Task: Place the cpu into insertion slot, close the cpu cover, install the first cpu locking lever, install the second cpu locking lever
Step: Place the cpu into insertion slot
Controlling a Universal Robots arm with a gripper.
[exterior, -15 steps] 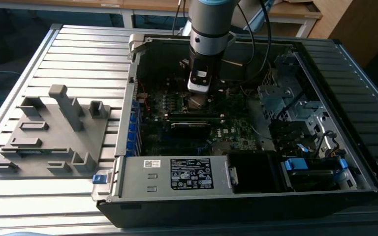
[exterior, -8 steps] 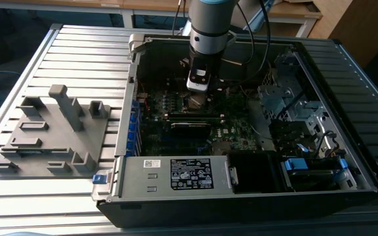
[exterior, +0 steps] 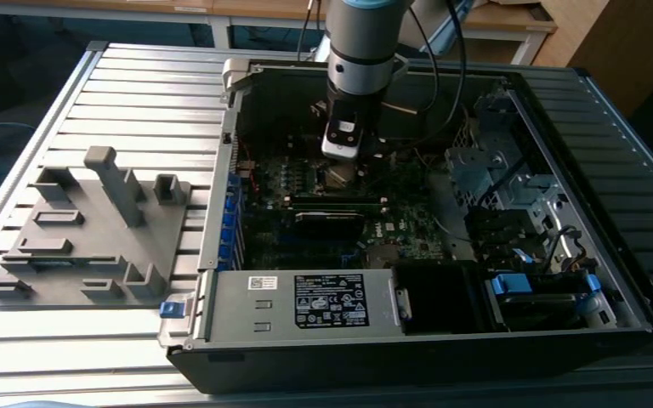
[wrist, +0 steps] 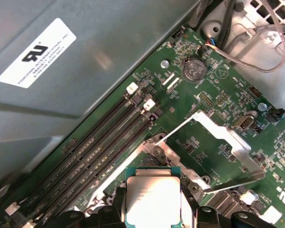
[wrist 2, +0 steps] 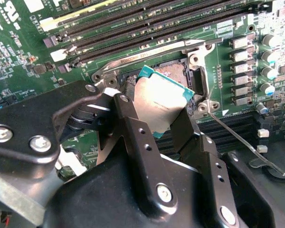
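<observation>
In both wrist views my gripper (wrist 2: pixel 156 111) is shut on the cpu (wrist 2: pixel 160 100), a flat silver-topped square with a teal edge, its black fingers (wrist 2: pixel 133 130) pinching two opposite sides. The cpu (wrist: pixel 153 195) hangs slightly tilted just above the dark insertion slot (wrist 2: pixel 179 71); I cannot tell whether they touch. The cpu cover (wrist: pixel 238 143), a silvery frame with a cut-out centre, is swung open away from the slot. A thin wire locking lever (wrist 2: pixel 238 140) is released beside the socket. In the exterior view the arm reaches down into the open computer case, with the gripper (exterior: pixel 343 168) over the motherboard.
Long black memory slots (wrist: pixel 99 147) run beside the socket. The case walls, a drive cage (exterior: pixel 488 170) and cables (exterior: pixel 440 102) surround the arm. The power supply (exterior: pixel 303 302) fills the near end of the case. A grey fixture plate (exterior: pixel 88 229) lies on the table at the exterior view's left.
</observation>
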